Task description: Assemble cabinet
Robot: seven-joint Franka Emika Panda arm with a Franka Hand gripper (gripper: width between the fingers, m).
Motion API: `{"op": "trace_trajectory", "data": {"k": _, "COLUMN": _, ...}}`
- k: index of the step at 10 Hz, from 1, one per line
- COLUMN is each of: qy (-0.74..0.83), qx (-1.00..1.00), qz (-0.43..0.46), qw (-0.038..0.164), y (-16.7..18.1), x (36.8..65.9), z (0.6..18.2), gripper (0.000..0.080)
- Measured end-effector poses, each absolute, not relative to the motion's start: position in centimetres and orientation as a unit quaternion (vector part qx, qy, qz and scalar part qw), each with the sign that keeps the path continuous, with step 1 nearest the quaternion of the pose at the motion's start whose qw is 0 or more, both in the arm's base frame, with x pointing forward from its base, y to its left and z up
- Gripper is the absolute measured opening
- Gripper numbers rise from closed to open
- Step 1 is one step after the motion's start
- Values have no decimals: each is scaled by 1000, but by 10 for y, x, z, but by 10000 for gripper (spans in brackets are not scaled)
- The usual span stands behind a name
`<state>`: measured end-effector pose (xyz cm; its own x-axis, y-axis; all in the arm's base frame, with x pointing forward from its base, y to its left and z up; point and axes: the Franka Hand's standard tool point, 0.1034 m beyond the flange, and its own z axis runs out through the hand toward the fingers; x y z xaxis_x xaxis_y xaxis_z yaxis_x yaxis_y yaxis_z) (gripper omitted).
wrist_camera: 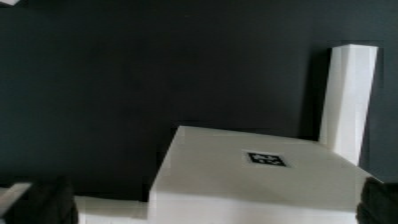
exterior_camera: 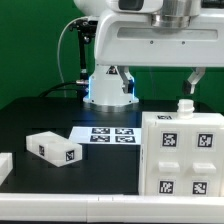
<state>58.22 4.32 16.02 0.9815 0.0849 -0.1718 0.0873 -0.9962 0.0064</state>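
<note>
The jaws stand wide apart above the cabinet [exterior_camera: 180,150].

Cabinet [exterior_camera: 180,150] cropped at the exterior view's right, arm [exterior_camera: 150,45] cropped above

Marker board [exterior_camera: 110,134] flat on black table [exterior_camera: 40,108], green backdrop [exterior_camera: 30,40] behind

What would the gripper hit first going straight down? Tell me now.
Most likely the top of the cabinet: the gripper hangs open above it, close to a small white peg standing there. Depth is unclear, so the peg could come first.
</note>
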Motion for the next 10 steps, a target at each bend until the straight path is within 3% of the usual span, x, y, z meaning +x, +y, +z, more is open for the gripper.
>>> {"op": "trace_trajectory", "data": {"k": 2, "qy": 55, "qx": 995, "qz": -86, "qw": 5, "y": 39, "x": 581, "z": 158, "gripper": 797}}
{"op": "trace_trajectory", "data": {"k": 5, "qy": 97, "qx": 989, "qz": -112, "qw": -3, "y": -17, "x": 558, "z": 143, "gripper": 797}}
{"op": "trace_trajectory", "data": {"k": 10, "qy": 89, "qx": 988, "qz": -127, "qw": -5, "y": -24, "x": 554, "z": 141, "gripper": 797}}
